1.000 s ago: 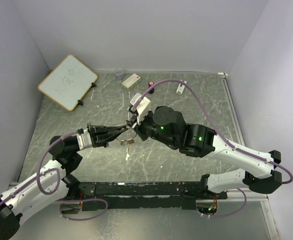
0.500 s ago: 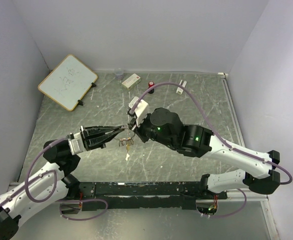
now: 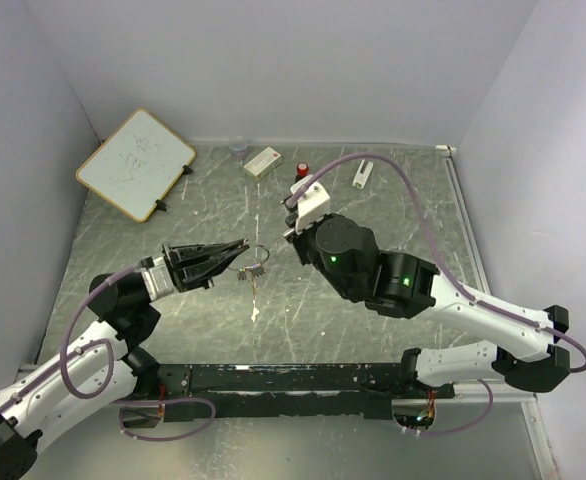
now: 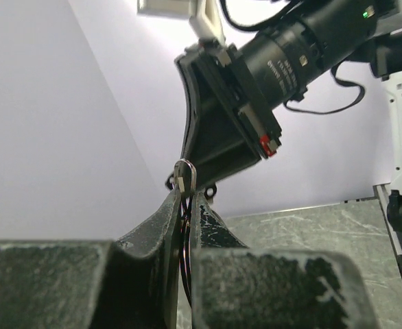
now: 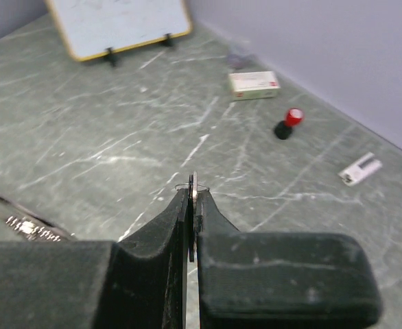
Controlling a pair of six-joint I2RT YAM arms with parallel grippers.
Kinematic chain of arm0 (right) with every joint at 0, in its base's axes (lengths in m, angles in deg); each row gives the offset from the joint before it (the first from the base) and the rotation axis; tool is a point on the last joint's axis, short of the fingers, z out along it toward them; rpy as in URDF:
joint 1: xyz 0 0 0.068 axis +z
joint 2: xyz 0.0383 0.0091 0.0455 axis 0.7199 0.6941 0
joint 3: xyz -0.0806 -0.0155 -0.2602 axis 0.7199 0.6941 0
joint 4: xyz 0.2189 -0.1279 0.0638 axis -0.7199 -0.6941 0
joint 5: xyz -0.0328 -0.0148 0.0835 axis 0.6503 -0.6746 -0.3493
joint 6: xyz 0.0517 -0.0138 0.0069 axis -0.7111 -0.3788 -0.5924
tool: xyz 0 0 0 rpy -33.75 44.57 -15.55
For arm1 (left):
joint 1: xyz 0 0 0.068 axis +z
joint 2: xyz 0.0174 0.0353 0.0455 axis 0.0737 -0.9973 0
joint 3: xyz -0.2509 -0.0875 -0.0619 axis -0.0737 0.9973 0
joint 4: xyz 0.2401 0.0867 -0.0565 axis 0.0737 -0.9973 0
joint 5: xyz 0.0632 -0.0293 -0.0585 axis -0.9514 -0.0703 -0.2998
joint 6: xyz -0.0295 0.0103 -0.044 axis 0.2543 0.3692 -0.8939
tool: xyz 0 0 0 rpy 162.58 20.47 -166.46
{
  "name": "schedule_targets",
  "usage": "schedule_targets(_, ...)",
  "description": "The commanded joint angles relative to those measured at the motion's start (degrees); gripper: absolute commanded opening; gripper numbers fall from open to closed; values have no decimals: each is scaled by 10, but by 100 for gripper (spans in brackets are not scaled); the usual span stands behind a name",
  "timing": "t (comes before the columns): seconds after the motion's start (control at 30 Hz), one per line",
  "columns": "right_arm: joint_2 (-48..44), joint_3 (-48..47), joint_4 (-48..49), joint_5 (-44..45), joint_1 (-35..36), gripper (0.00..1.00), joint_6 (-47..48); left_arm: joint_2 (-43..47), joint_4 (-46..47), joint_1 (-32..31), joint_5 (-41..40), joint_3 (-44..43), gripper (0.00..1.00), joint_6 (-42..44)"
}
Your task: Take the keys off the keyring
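My left gripper (image 3: 239, 247) is shut on the keyring (image 3: 259, 252), a thin silvery wire loop held above the table. Its edge shows between the jaws in the left wrist view (image 4: 184, 170). The keys (image 3: 253, 270) hang in a small bunch under the ring. My right gripper (image 3: 293, 238) stands a short way right of the ring, apart from it. In the right wrist view it (image 5: 193, 195) is shut on a thin flat key (image 5: 194, 184), dark and silvery, seen edge-on. The bunch shows blurred at that view's left edge (image 5: 29, 227).
A small pale piece (image 3: 256, 313) lies on the table below the bunch. A whiteboard (image 3: 135, 163) leans at the back left. A clear cup (image 3: 238, 148), a white box (image 3: 262, 162), a red-topped black knob (image 3: 301, 171) and a white tag (image 3: 362, 174) lie along the back.
My right gripper has drawn back to the right, away from the keyring it was touching. My left gripper has shifted slightly left and up with the ring and hanging keys.
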Motion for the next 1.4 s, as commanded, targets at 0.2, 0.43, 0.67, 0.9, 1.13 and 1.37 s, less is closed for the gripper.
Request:
schedule_targets(0.2, 18, 40, 58, -45, -223, 0, -48, -33, -124, -2, -136, -17, 7, 9)
schedule_targets(0.43, 85, 130, 110, -176, -386, 0, -86, -74, -134, -2, -154, -27, 7, -10)
schedule_targets(0.67, 167, 256, 211, -241, -451, 0, -123, -91, -116, -2, -148, -20, 7, -18)
schedule_targets(0.9, 228, 287, 268, -247, -453, 0, -142, -103, -104, -2, -147, -15, 7, -20)
schedule_targets(1.13, 270, 280, 273, -247, -454, 5, -149, -108, -99, -2, -150, -12, 7, -18)
schedule_targets(1.37, 281, 284, 273, -249, -453, 46, -159, -106, -107, -2, -156, -12, 7, -14)
